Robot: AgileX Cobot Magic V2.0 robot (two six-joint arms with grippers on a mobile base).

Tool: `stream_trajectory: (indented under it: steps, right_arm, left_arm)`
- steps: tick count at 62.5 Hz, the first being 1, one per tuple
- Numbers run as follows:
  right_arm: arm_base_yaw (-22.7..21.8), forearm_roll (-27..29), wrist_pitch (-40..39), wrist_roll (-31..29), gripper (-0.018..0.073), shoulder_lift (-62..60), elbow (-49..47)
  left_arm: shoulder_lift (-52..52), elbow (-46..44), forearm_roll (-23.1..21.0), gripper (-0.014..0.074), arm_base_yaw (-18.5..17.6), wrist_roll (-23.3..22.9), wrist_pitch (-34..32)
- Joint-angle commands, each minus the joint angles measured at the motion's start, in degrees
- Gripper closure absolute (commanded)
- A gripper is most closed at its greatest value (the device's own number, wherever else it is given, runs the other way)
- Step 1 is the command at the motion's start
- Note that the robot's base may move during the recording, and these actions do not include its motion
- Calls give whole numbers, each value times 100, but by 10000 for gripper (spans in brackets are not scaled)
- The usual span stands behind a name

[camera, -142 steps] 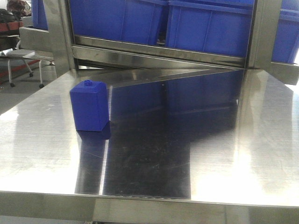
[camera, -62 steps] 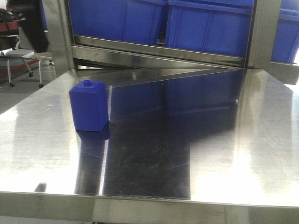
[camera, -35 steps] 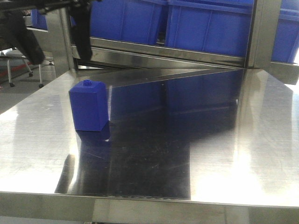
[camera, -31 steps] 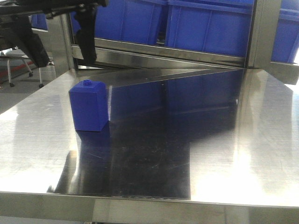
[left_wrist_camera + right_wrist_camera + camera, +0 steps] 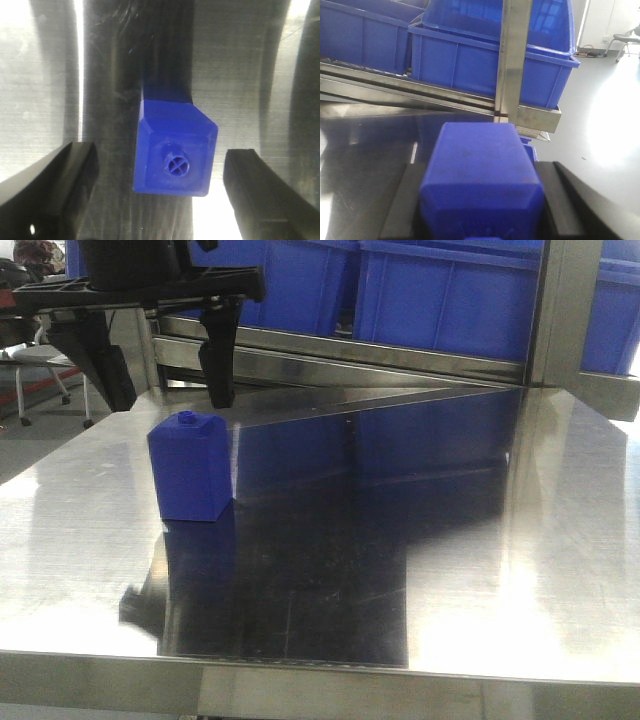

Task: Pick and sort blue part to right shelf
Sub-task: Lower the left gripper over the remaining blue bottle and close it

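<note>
The left gripper (image 5: 172,400) hangs at the far left of the table (image 5: 500,540), pointing straight down over the blue part (image 5: 190,468). Its jaws are spread wide. In the wrist view its fingers (image 5: 55,185) stand well apart on either side of the part (image 5: 175,155), neither touching it, with the round cap centred between them. The part stands upright on the table, alone, near the left edge.

The right gripper (image 5: 482,165) is out of the front view. Its own camera shows it closed tight on another block (image 5: 480,185), with a dark finger pressed to each side. It faces the right shelf (image 5: 512,60), whose blue bins (image 5: 470,60) sit behind a steel post. In the front view the shelf (image 5: 350,355) runs along the table's far edge.
</note>
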Motion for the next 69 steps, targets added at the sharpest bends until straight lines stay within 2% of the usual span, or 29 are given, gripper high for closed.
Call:
stream_trajectory:
  steps: [1, 69]
  right_arm:
    - [-33, -40, -560, -48, 249, 34, -178]
    - [-33, -40, -560, -48, 249, 34, -178]
  left_arm:
    - [-238, -191, -110, 31, -50, 20, 5]
    - [400, -180, -110, 31, -118, 20, 182]
